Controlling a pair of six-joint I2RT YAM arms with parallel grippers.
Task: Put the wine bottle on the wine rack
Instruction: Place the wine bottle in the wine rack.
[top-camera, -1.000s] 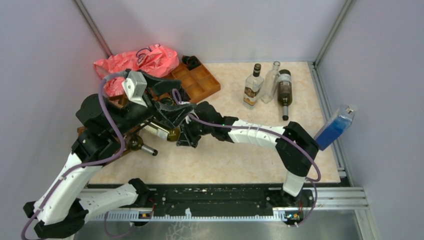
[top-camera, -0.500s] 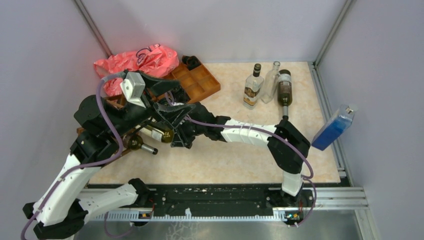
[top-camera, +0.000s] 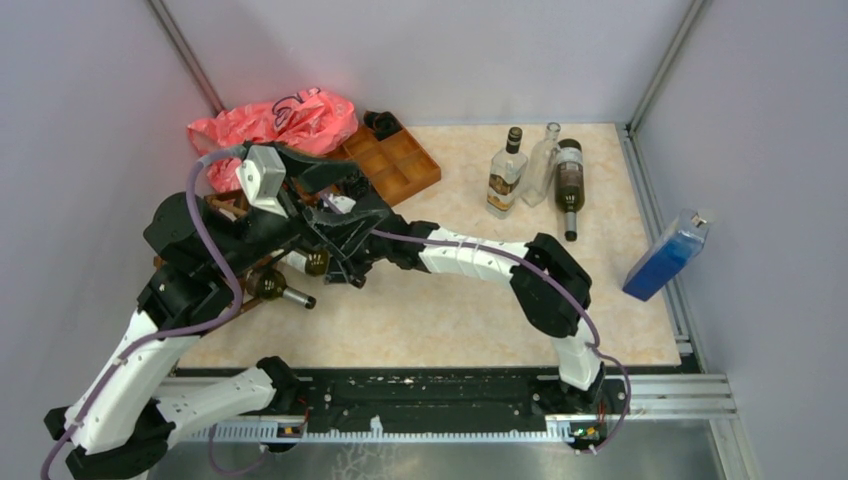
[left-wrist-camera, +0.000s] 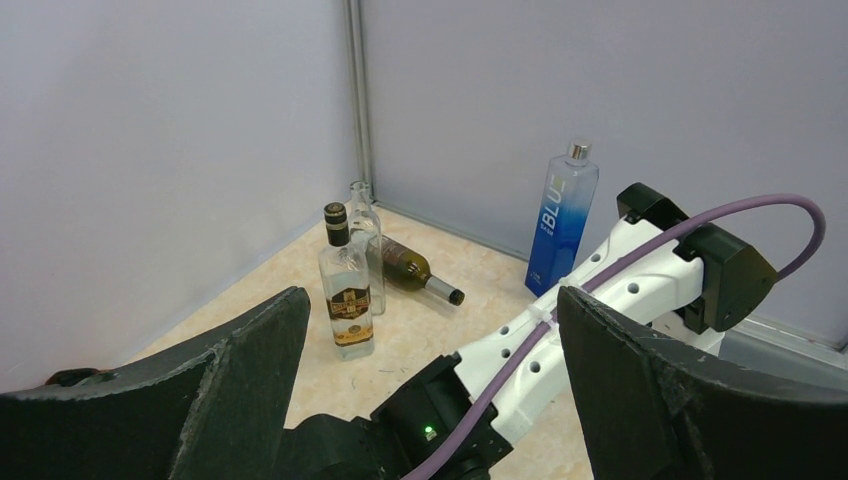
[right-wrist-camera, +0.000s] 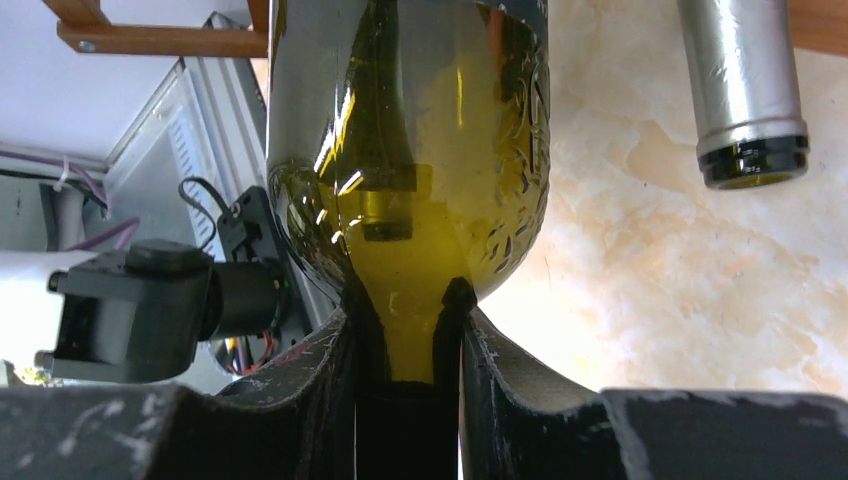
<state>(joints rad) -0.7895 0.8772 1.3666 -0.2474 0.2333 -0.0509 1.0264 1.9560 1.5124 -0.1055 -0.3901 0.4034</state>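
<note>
my right gripper (right-wrist-camera: 408, 330) is clamped on the wine bottle (right-wrist-camera: 410, 130) by its neck so it lies level over the wine rack (top-camera: 226, 203), far left, probably to slot in. left gripper (left-wrist-camera: 430, 335) is wide apart, holding nothing.

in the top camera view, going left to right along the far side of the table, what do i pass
pink plastic bag → orange-brown compartment tray → labelled bottle → clear glass bottle → dark bottle lying on its side → blue bottle standing near the right wall
</note>
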